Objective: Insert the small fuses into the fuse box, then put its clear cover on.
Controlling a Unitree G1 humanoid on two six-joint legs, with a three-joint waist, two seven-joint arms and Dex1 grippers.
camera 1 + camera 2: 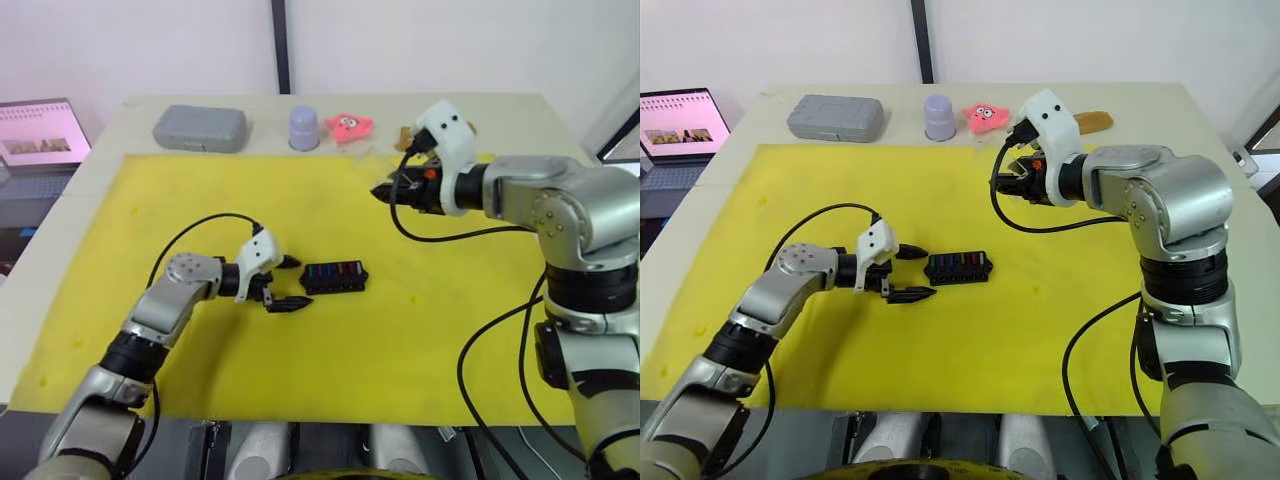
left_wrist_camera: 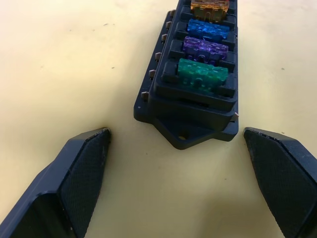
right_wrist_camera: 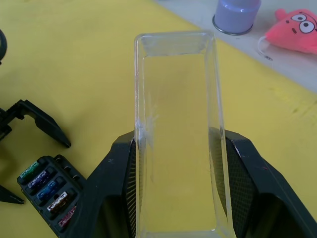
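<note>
The black fuse box (image 1: 335,276) lies on the yellow mat (image 1: 420,330), with the small fuses (image 2: 203,72) in green, purple, blue and amber seated in its slots. My left gripper (image 1: 286,283) rests open on the mat just left of the box, its fingers (image 2: 81,168) apart on either side of the box's end. My right gripper (image 1: 385,190) hovers above the mat's far right part, shut on the clear cover (image 3: 177,134), which sticks out between its fingers (image 3: 245,168).
A grey case (image 1: 199,127), a lilac cup (image 1: 304,127) and a pink star toy (image 1: 349,126) stand along the table's far edge beyond the mat. A laptop (image 1: 38,135) sits off the table's left side.
</note>
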